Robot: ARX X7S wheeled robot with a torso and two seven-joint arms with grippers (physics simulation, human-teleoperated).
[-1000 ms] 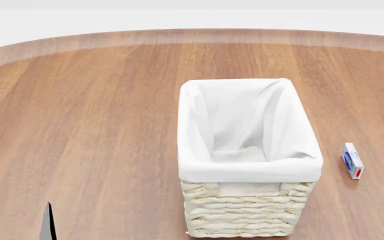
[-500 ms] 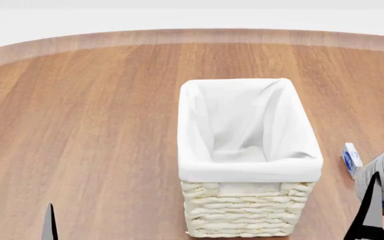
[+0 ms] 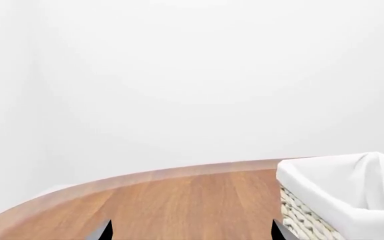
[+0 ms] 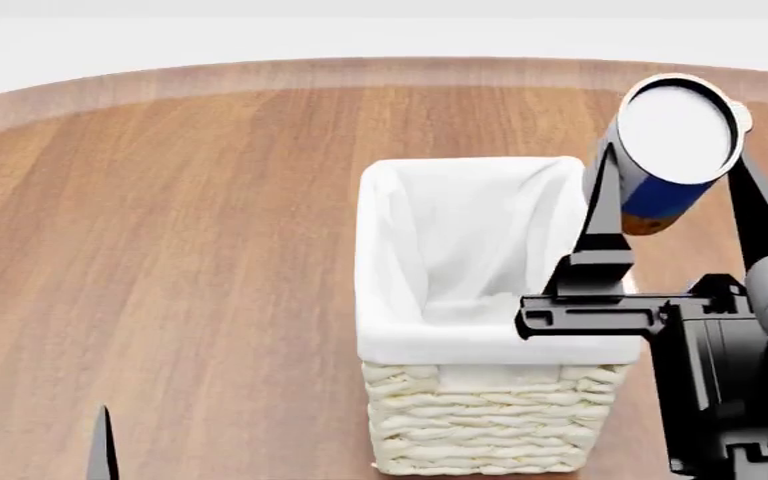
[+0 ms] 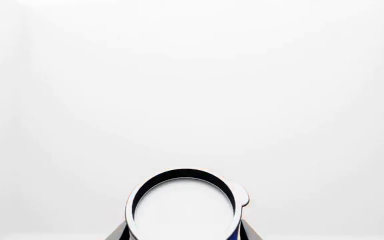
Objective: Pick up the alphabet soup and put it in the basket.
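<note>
Above basket (image 4: 491,340) R rim: soup (image 4: 664,150) clamped in R hand (image 4: 671,175), tilted, clear of liner. L hand (image 3: 188,232) low over bare worktop (image 4: 157,250), tips apart, holding nothing. Basket mouth partly covered on its right side by R gripper.

Wooden surface (image 4: 197,250) against a plain white backdrop.
Its brown grain fills most of the head view; the rounded far edge curves across the upper frame, white beyond.
</note>
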